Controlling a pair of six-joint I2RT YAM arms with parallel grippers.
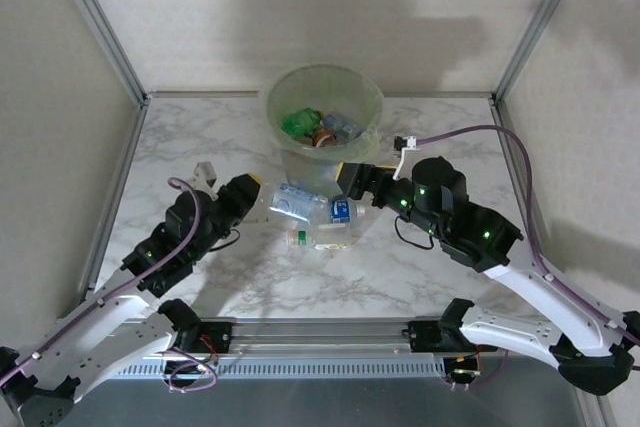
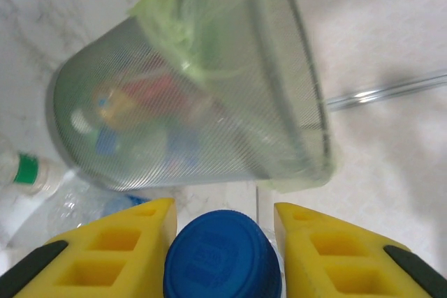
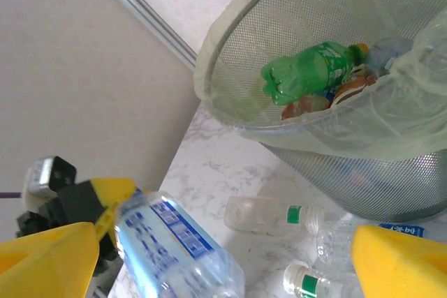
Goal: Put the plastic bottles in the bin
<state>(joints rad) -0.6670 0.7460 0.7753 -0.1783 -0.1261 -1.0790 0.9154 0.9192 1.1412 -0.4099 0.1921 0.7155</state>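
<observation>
Left gripper (image 2: 222, 209) is clamped on the blue-capped bottle (image 2: 222, 256), yellow fingers hugging it on either side of the cap. This looks like a light, thin-walled, empty thing. It will likely give under pressure, and the film label is probably slick, so the stiff neck is the smart place to hold — and that's about where the hold seems to be.

Right gripper (image 3: 222, 270) hangs spread wide, carrying nothing, just beside that same bottle. Beneath it, green-banded bottles (image 3: 279, 213) lie on the marble table (image 1: 200, 137), close to the foot of the bin (image 1: 372, 107).

The bin stands just beyond, its rim high and the bag draped loosely over it, with a green bottle (image 3: 307, 69) and others inside. Clearing that rim is the issue — bare table on both sides, walls close behind.
</observation>
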